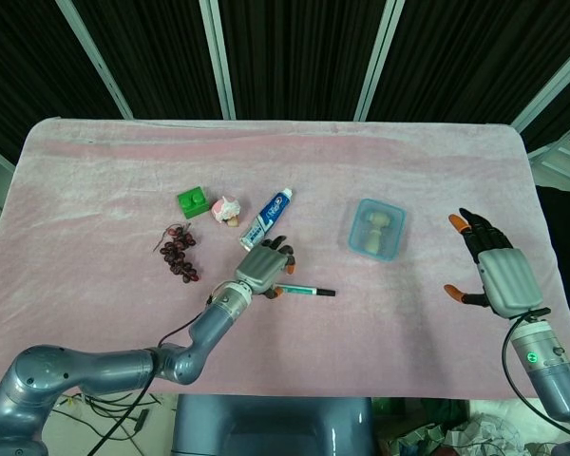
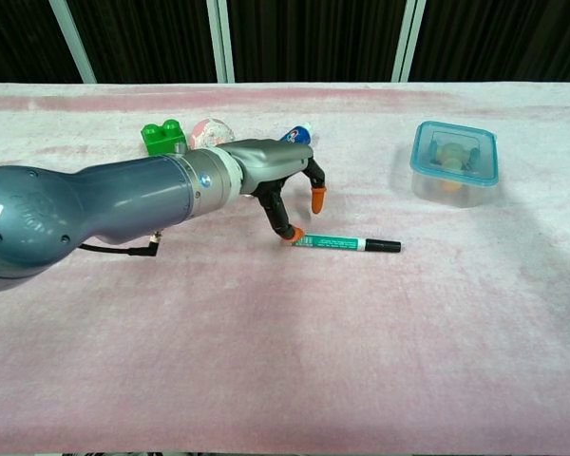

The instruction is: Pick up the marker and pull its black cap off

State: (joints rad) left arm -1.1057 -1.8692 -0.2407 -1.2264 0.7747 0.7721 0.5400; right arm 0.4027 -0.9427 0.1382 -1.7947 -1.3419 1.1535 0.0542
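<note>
The marker [image 1: 309, 290] [image 2: 347, 243] is a green pen with a black cap [image 1: 326, 293] [image 2: 384, 246] at its right end, lying flat on the pink cloth. My left hand [image 1: 263, 266] [image 2: 271, 177] hovers over the pen's left end with fingers spread. One orange fingertip [image 2: 294, 236] sits right at the green end, and no grip on the pen shows. Far off at the table's right edge, my right hand [image 1: 494, 268] is open with fingers spread and holds nothing; the chest view does not show it.
A toothpaste tube [image 1: 267, 218] lies just behind my left hand. Grapes [image 1: 179, 252], a green brick [image 1: 192, 201] [image 2: 164, 137] and a small pink toy [image 1: 227, 209] sit to the left. A blue-lidded box [image 1: 376, 228] [image 2: 454, 160] stands right of the marker.
</note>
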